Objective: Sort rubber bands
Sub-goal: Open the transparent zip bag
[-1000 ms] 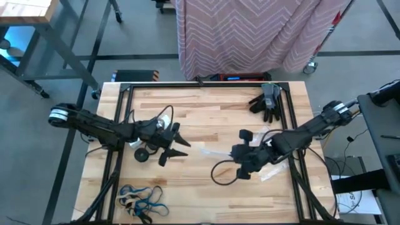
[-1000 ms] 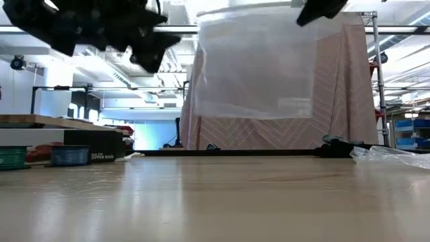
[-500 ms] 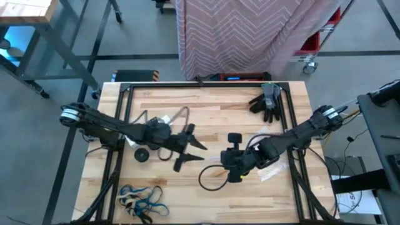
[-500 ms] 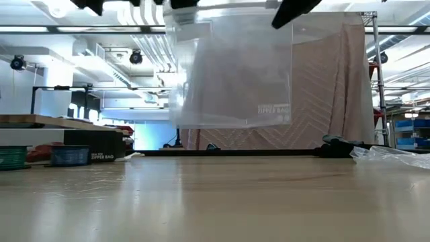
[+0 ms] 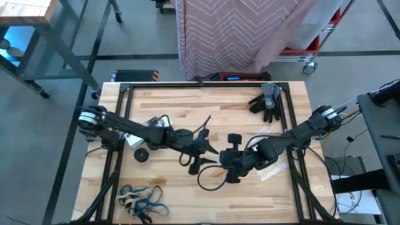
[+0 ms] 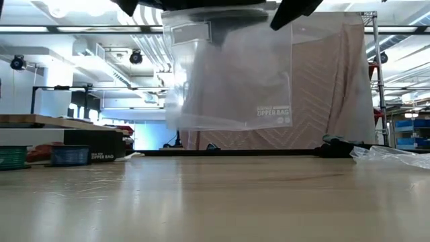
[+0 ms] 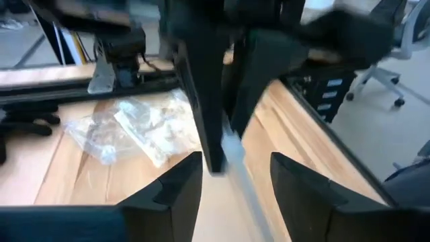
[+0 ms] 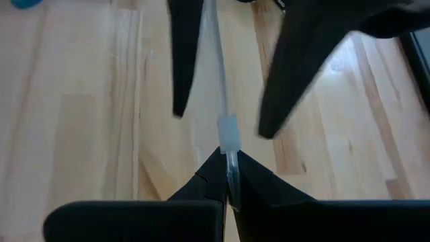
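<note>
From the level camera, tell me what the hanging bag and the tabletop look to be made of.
Hanging bag: thin clear plastic film, slightly glossy. The room behind shows through it, and white print near its lower edge reads "zipper bag".

Tabletop: light wood, smooth with a faint sheen. The overhead view shows jointed planks with grain, so probably butcher block, though a veneer can't be ruled out.

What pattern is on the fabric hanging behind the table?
The fabric has a pale zigzag, chevron pattern on dusty pink. It shows best in the high view.

The hanging clear bag (image 6: 228,74) reads "ZIPPER BAG"; the black box (image 6: 94,146) reads "ZIPPER BAG".
</note>
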You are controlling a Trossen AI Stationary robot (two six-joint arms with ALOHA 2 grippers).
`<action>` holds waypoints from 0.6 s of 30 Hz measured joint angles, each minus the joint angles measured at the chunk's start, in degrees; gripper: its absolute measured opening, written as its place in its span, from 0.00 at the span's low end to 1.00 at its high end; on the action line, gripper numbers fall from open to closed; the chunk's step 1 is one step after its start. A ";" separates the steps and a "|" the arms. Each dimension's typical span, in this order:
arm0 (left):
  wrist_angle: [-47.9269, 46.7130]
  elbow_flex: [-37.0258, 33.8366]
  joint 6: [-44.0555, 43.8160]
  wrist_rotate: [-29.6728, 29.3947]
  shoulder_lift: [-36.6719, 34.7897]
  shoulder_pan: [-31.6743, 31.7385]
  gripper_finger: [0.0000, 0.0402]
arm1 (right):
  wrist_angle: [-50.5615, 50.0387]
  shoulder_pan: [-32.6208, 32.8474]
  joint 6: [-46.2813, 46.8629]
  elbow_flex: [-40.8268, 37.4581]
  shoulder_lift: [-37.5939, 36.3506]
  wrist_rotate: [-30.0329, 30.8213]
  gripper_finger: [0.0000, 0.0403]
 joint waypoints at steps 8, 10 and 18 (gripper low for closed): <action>0.20 0.12 0.02 -1.83 0.90 -0.24 0.21 | 0.01 0.00 0.47 0.00 0.00 -1.12 0.00; 0.11 -0.13 0.18 -1.90 0.91 -0.41 0.11 | 0.07 0.00 -0.19 0.00 0.00 -1.29 0.00; -0.22 -0.94 0.38 -5.48 0.68 -2.45 0.00 | 0.20 0.71 -1.68 0.00 -0.05 0.59 0.02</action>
